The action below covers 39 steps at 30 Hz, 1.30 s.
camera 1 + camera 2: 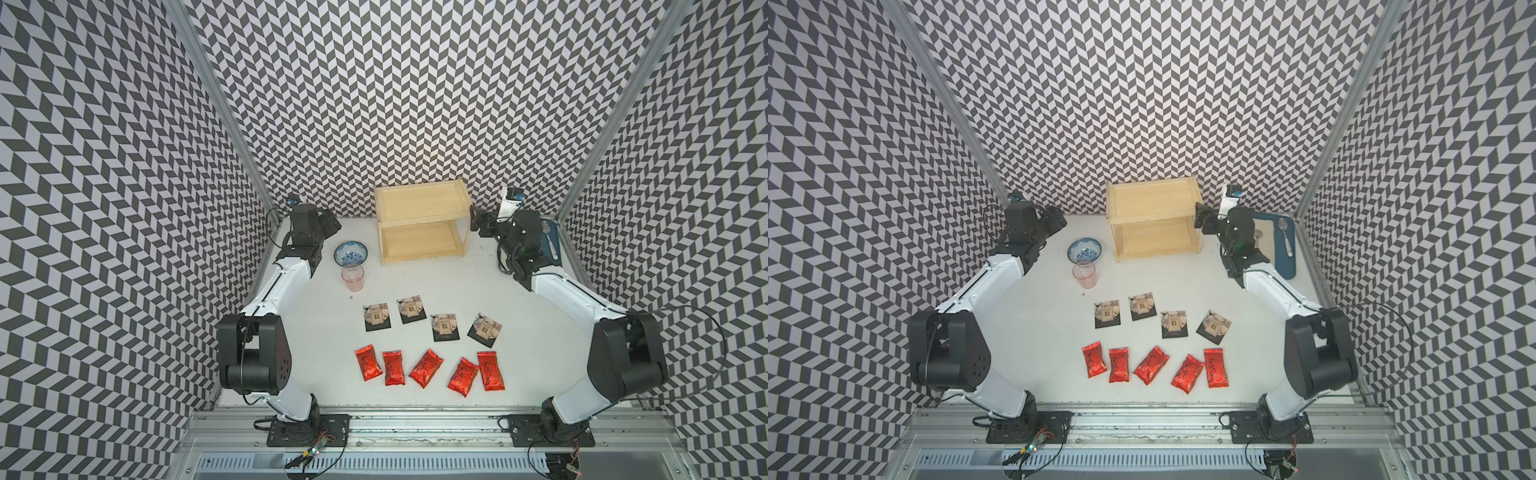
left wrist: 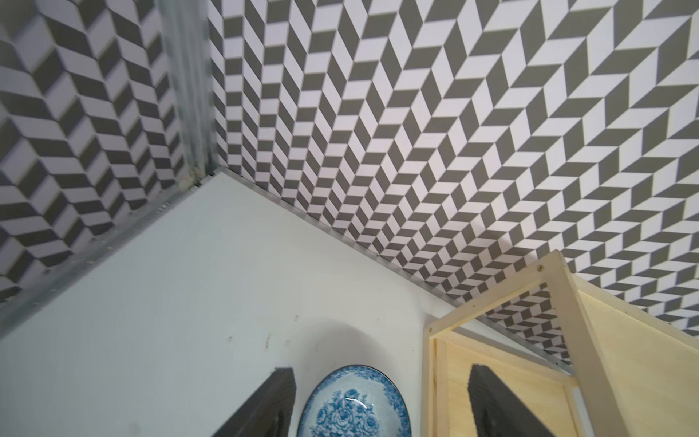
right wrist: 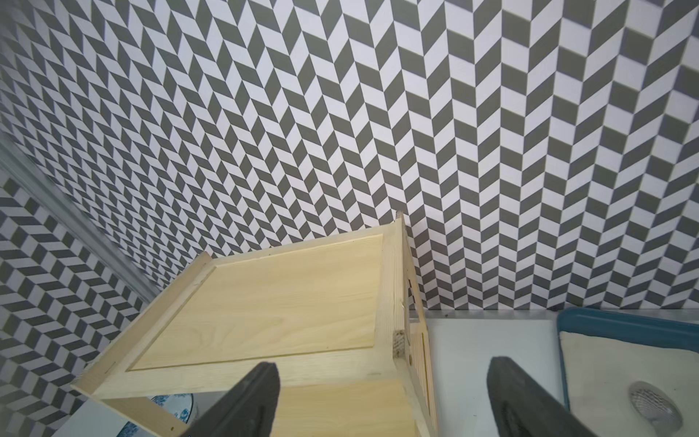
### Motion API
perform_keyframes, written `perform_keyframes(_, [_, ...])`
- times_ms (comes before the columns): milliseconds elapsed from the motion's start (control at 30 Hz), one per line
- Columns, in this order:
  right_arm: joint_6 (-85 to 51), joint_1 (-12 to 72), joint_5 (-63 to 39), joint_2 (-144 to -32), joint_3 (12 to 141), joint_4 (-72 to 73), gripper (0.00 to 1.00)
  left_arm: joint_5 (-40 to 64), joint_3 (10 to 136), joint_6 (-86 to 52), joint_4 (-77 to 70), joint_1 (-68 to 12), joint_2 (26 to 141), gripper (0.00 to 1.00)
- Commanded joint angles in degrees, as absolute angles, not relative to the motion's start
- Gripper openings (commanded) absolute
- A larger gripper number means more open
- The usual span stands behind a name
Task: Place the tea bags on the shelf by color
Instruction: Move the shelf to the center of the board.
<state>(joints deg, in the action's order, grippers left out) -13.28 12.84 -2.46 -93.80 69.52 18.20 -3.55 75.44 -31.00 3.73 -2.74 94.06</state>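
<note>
Several red foil tea bags [image 1: 426,368] lie in a row near the table's front, seen in both top views. Behind them lie several flat black tea bags [image 1: 411,308] with a beige print. The pale wood shelf [image 1: 422,203] stands at the back centre, both tiers bare. My left gripper [image 1: 330,224] hovers at the back left, far from the tea bags. Its jaws are open over a bowl, with nothing between them [image 2: 380,372]. My right gripper [image 1: 476,218] hangs by the shelf's [image 3: 272,314] right end, open and holding nothing [image 3: 382,365].
A blue-and-white bowl [image 1: 350,253] and a clear pink cup [image 1: 353,277] stand left of the shelf. A blue tray [image 1: 1283,249] holding a spoon [image 1: 1284,232] lies at the back right, under the right arm. Patterned walls close in on three sides.
</note>
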Motion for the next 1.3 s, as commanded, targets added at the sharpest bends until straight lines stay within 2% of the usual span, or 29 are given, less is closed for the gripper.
perform_keyframes(0, [-17.1,9.6,-14.9,-98.7,75.9,14.3,0.89,5.6,82.3,-32.6,7.5,-3.6,96.9,0.77])
perform_keyframes(167, [-19.4,6.0,-24.0,-104.0,82.0,15.7,0.89,15.1,84.7,-35.6,3.7,-5.6,100.4,0.79])
perform_keyframes(267, [-21.6,4.8,-28.6,-108.1,86.1,17.3,0.87,16.5,85.5,-35.1,2.5,-6.5,102.5,0.80])
perform_keyframes(367, [-21.9,4.8,-32.9,-113.5,93.2,13.0,0.83,17.6,88.0,-34.5,4.7,-6.3,105.0,0.80])
perform_keyframes(533, [-23.3,5.1,-35.1,-117.8,94.9,13.0,0.79,21.0,89.2,-35.2,1.9,-6.7,107.6,0.80])
perform_keyframes(600, [-23.4,5.2,-35.8,-118.5,95.0,12.7,0.73,22.2,91.7,-35.1,2.6,-7.2,109.6,0.80])
perform_keyframes(767, [-23.6,5.8,-35.8,-116.5,92.3,13.6,0.64,25.4,95.4,-34.8,3.0,-9.0,112.9,0.74])
perform_keyframes(967, [-24.8,6.4,-34.6,-112.1,87.4,15.6,0.48,27.5,96.1,-34.5,3.3,-10.4,113.1,0.64])
perform_keyframes(1267, [-24.7,7.2,-32.7,-105.3,81.5,15.5,0.41,28.1,89.5,-34.9,1.1,-11.6,107.8,0.62])
